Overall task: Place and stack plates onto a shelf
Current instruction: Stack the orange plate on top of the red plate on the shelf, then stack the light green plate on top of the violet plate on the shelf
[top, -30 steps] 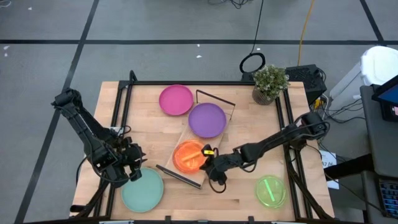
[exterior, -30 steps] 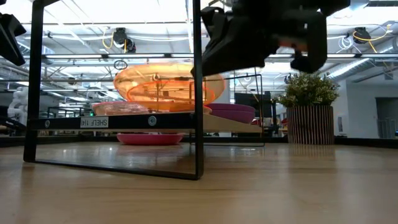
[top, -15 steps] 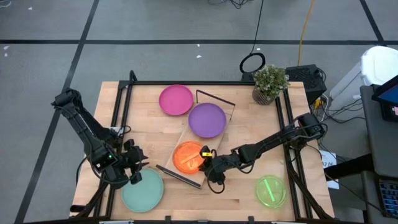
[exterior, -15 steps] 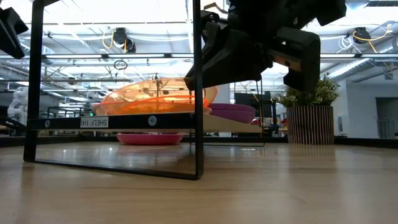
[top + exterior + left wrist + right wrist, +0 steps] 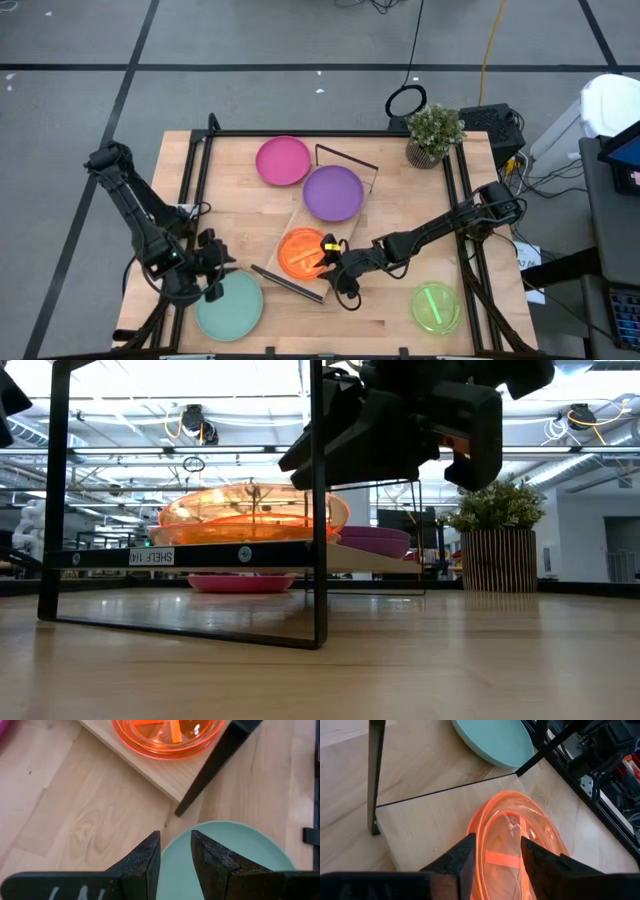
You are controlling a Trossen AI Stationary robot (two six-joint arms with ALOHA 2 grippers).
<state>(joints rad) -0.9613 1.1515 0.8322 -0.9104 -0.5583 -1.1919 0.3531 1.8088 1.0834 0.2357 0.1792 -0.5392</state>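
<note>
At near left, the left claw (image 5: 211,281), parted, hovers at the mint plate's (image 5: 229,306) rim, seemingly lining up a grasp. The orange plate (image 5: 303,251) sits on the shelf (image 5: 295,277) beside the purple plate (image 5: 333,192); the right claw (image 5: 331,264) stands spread at its right edge.

Orange plate (image 5: 302,252), purple plate (image 5: 333,192)

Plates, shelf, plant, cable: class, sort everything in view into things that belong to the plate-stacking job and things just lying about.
Part of the job:
- orange plate, on the shelf
- purple plate, on the shelf
- magenta plate
- mint plate
- lime plate

Just lying about:
- potted plant
- coiled cable on the floor
</note>
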